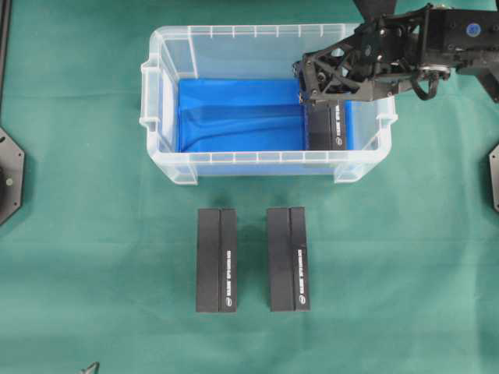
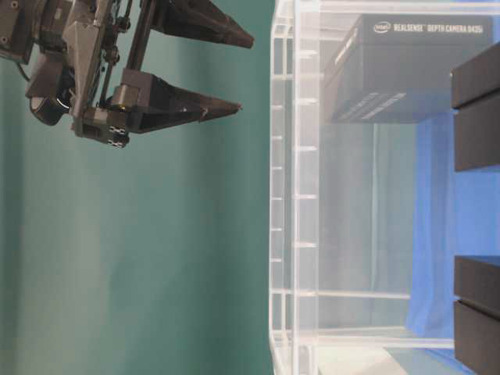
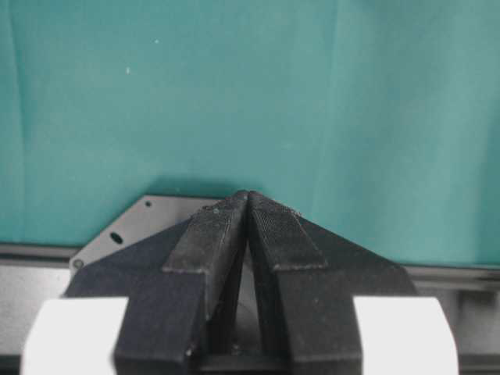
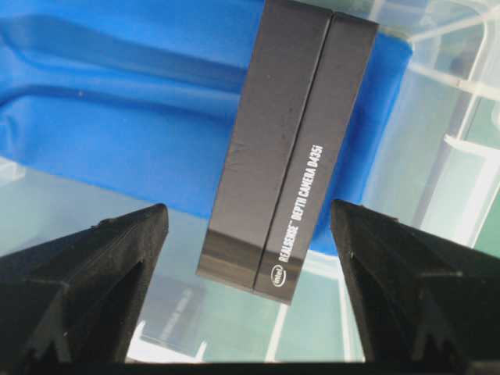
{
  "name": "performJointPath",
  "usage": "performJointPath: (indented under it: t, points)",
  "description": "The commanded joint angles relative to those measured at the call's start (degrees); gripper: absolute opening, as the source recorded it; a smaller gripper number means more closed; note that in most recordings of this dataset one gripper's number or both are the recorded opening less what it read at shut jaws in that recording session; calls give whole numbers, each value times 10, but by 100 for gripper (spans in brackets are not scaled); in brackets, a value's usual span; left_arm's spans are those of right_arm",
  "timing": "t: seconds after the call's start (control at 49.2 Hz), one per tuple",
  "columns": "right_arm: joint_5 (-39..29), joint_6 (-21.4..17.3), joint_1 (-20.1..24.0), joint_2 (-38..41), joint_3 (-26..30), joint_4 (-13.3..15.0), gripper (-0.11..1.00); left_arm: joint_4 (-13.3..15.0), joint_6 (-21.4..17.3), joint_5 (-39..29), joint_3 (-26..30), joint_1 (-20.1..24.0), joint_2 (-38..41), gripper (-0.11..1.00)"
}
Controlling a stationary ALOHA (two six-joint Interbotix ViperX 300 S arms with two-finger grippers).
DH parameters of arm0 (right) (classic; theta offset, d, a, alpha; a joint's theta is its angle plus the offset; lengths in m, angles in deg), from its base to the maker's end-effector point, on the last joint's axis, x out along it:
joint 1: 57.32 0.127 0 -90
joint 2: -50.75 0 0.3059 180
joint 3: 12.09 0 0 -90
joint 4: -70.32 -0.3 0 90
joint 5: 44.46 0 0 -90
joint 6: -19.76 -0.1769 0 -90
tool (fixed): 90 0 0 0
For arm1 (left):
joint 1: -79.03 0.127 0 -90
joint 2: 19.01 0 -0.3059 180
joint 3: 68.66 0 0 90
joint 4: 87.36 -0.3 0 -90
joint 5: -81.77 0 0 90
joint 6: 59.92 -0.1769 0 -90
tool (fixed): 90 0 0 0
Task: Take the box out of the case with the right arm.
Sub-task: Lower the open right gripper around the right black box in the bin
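Green cloth (image 1: 93,234) | clear case (image 1: 168,164), blue lining | black box (image 4: 293,148) lying inside at right end | right gripper (image 4: 250,226) spread wide, above box, not touching, box showing between fingertips | two boxes (image 1: 217,261) outside

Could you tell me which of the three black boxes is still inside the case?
The box at the case's right end; the other two lie outside it.

Black box (image 1: 334,128) lies in clear case's (image 1: 168,117) right end.
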Motion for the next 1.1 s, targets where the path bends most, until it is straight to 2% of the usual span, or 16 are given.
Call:
performJointPath:
  t: [0.0, 1.077]
  points:
    - [3, 1, 2, -6, 14, 0, 88, -1, -1, 3, 4, -2, 4, 2]
    - [3, -3, 2, -4, 14, 0, 88, -1, -2, 3, -4, -2, -1, 2]
